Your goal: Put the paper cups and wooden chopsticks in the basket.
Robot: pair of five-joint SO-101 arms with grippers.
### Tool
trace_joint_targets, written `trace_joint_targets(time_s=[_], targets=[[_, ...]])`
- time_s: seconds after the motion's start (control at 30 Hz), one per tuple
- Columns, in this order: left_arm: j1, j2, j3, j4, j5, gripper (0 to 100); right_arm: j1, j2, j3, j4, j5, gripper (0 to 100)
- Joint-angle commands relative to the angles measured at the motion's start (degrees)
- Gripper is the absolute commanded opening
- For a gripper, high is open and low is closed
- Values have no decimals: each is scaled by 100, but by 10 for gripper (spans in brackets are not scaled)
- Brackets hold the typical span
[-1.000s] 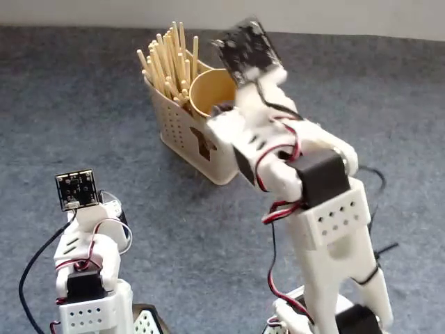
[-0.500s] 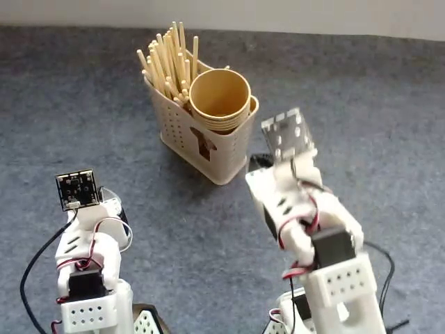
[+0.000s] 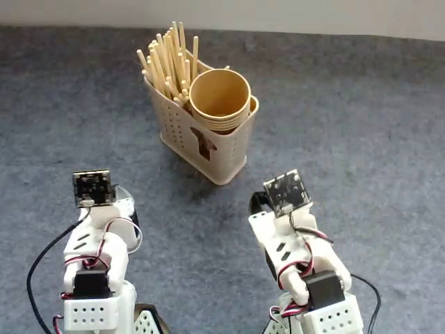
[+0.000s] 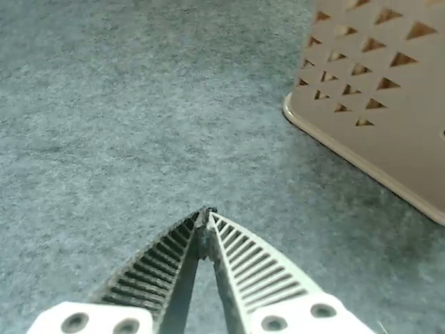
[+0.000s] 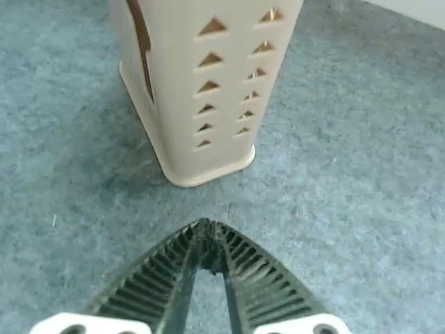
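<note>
1. The paper cups (image 3: 220, 97) are seen nested in a stack inside the basket (image 3: 208, 149), at the end nearer the right hand. They are judged light, thin-walled and easily crushed, so a gentle pinch across the rim would suit them.
2. The wooden chopsticks (image 3: 167, 59) are stood upright in a bundle at the basket's other end, their tips rising above its rim. They are judged light, stiff and smooth, likely to roll or slip, and best taken across the middle.
3. The basket, judged to be stiff perforated plastic, is stood on the grey bench (image 3: 361, 125).
4. The left hand (image 4: 206, 216) is held near the basket, pressed together and empty.
5. The right hand (image 5: 204, 229) is held near the basket's base, likewise together and empty.
6. The task is judged complete.
</note>
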Motion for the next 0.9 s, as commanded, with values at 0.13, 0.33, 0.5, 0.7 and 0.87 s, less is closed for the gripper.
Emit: trace_joint_targets(time_s=[0.13, 0.33, 0.5, 0.7, 0.87], targets=[[251, -66, 119, -70, -53, 7, 66, -954, 1508, -136, 9, 6], [251, -66, 119, -62, -44, 7, 66, -892, 1895, -75, 9, 6], [251, -66, 119, -44, -44, 7, 400, -936, 1895, 365, 9, 6], [242, -66, 119, 949, -44, 7, 875, -936, 1895, 1358, 18, 6], [215, -66, 119, 1433, -53, 7, 901, -936, 1895, 1965, 9, 6]])
